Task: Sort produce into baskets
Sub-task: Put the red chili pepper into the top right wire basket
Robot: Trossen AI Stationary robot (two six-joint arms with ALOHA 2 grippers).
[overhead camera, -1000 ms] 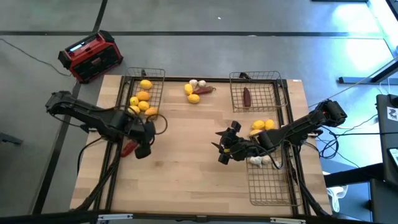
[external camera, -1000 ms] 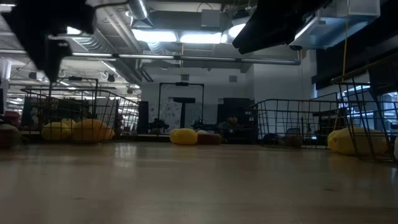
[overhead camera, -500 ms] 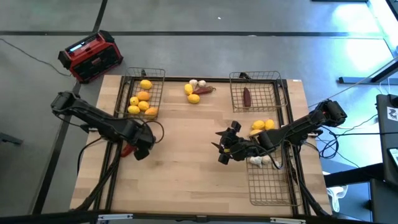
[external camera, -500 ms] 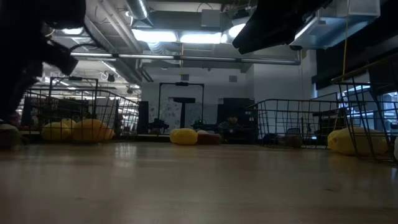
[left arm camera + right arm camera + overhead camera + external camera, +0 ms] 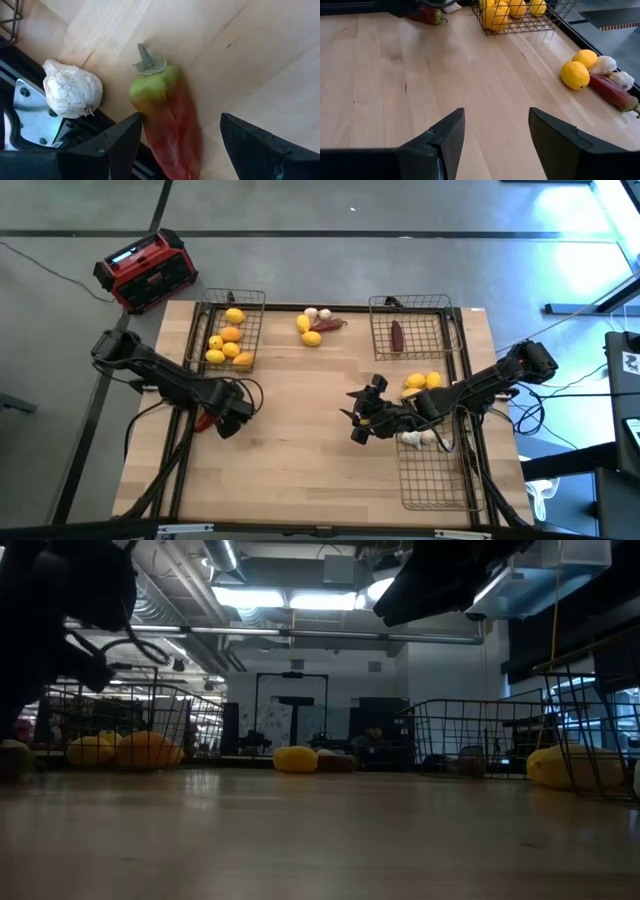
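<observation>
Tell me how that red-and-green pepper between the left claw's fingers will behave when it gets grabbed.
The pepper looks smooth and glossy, so it may slip between the open left claw fingers. It lies flat and long on the table, so it probably won't roll far. The skin looks firm but could bruise. The garlic bulb beside it may get nudged.

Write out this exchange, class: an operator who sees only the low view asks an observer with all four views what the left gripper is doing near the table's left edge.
Operator: What is under the left gripper?
Observer: Its wrist view shows the left gripper open over a long red pepper with a green top, which lies on the wooden table.
Operator: Is anything beside it?
Observer: A white knobbly garlic bulb lies close to the pepper's stem end, at the table's edge.
Operator: And the right gripper?
Observer: The right gripper is open above bare wood, with nothing between its fingers.
</observation>
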